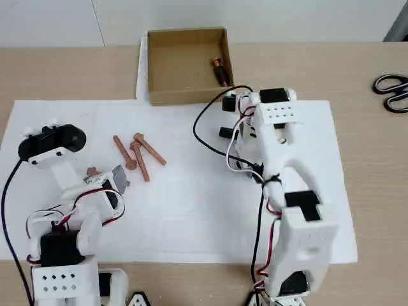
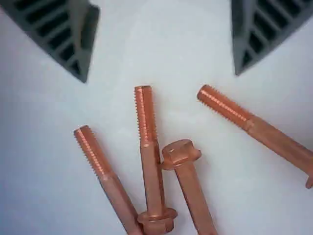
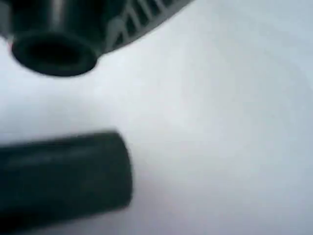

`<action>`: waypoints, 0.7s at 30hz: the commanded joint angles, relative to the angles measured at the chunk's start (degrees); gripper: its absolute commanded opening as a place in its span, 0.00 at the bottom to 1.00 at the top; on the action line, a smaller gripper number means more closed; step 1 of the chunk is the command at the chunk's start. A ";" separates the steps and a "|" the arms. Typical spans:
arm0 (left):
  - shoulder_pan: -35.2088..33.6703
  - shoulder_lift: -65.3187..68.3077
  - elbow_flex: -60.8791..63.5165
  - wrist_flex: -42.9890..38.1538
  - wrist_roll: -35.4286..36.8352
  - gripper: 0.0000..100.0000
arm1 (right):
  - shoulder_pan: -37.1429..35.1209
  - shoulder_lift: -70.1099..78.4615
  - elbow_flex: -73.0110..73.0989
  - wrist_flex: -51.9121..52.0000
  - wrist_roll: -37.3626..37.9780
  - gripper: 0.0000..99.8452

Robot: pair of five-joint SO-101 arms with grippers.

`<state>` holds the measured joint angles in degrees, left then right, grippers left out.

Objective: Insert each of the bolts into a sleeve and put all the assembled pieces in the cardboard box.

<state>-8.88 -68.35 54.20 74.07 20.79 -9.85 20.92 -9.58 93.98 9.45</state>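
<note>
From above, the loose bolts [image 1: 137, 153] lie in a small cluster on the white sheet [image 1: 191, 210], just beyond the left pincer [image 1: 116, 175], on its side towards the cardboard box [image 1: 185, 97]; their long axes run roughly away from that arm, fanned at slight angles; the left arm is plainly the nearer one, so I judge the next pick is its job; the right pincer [image 1: 241, 101] sits well apart from them, close to the box's front wall, with one black sleeve [image 1: 228, 103] at its tip and another sleeve [image 1: 225, 132] lying on the sheet nearby; one assembled piece [image 1: 220, 71] already rests inside the box. In the left wrist view the left pincer [image 2: 161, 71] is spread wide and holds nothing; four bolts lie flat just past its tips; the middle bolt [image 2: 146, 122] points its threaded end straight at the gap between the jaws, lengthwise to them rather than across; its head end touches the neighbouring bolt [image 2: 188, 186], which could drag along in a grab; the outer bolt [image 2: 254, 125] lies clear and slanted. In the right wrist view one sleeve [image 3: 54, 54] shows its open mouth right beside a jaw, and a second sleeve [image 3: 63, 174] lies on its side on the sheet; whether the right pincer is actually clamping the first, I cannot tell.
</note>
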 commanded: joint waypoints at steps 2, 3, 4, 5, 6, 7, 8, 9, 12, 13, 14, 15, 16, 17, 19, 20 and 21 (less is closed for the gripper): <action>0.09 0.09 -0.31 -1.23 -0.62 0.18 | 0.13 -7.87 7.03 -4.00 -0.79 0.00; 0.09 0.09 -0.31 -1.23 -0.62 0.18 | 0.22 -7.87 8.35 -4.62 -0.79 0.00; 0.09 0.09 -0.31 -1.23 -0.62 0.18 | 0.31 -7.78 9.49 -5.14 -0.88 0.00; 0.09 0.09 -0.31 -1.23 -0.62 0.18 | 0.31 -7.69 10.73 -5.85 -0.88 0.00; 0.09 0.09 -0.31 -1.23 -0.62 0.18 | 0.31 -7.69 12.04 -6.81 -0.88 0.00; 0.09 0.09 -0.31 -1.23 -0.62 0.18 | 0.31 -7.78 13.10 -7.60 -0.79 0.00; 0.09 0.09 -0.31 -1.23 -0.62 0.18 | 0.31 -7.78 13.80 -8.13 -0.70 0.00; 0.09 0.09 -0.31 -1.23 -0.62 0.18 | 0.31 -7.78 14.24 -8.40 -0.62 0.00; 0.09 0.09 -0.31 -1.23 -0.62 0.18 | 0.31 -7.78 14.51 -8.40 -0.62 0.06; 0.09 0.09 -0.31 -1.23 -0.62 0.18 | 0.31 -7.78 14.51 -8.31 -0.62 0.08; 0.09 0.09 -0.31 -1.23 -0.62 0.18 | 0.31 -7.78 14.51 -8.22 -0.53 0.09; 0.09 0.09 -0.31 -1.14 -0.62 0.18 | 0.31 -7.78 14.51 -8.22 -0.53 0.09; 0.09 0.09 -0.31 -1.14 -0.62 0.18 | 0.31 -7.78 14.51 -8.22 -0.53 0.09; 0.09 0.09 -0.31 -1.14 -0.62 0.18 | 0.31 -7.78 14.51 -8.13 -0.53 0.09; 0.09 0.09 -0.31 -1.14 -0.62 0.18 | 0.31 -7.69 14.51 -8.04 -0.53 0.09; 0.09 0.09 -0.31 -1.14 -0.62 0.18 | 0.31 -7.69 14.51 -8.04 -0.53 0.09; 0.09 0.09 -0.31 -1.05 -0.62 0.18 | 0.31 -7.69 14.59 -7.96 -0.53 0.09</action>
<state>-8.88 -68.35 54.20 74.07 20.79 -10.11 16.97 4.92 85.71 9.45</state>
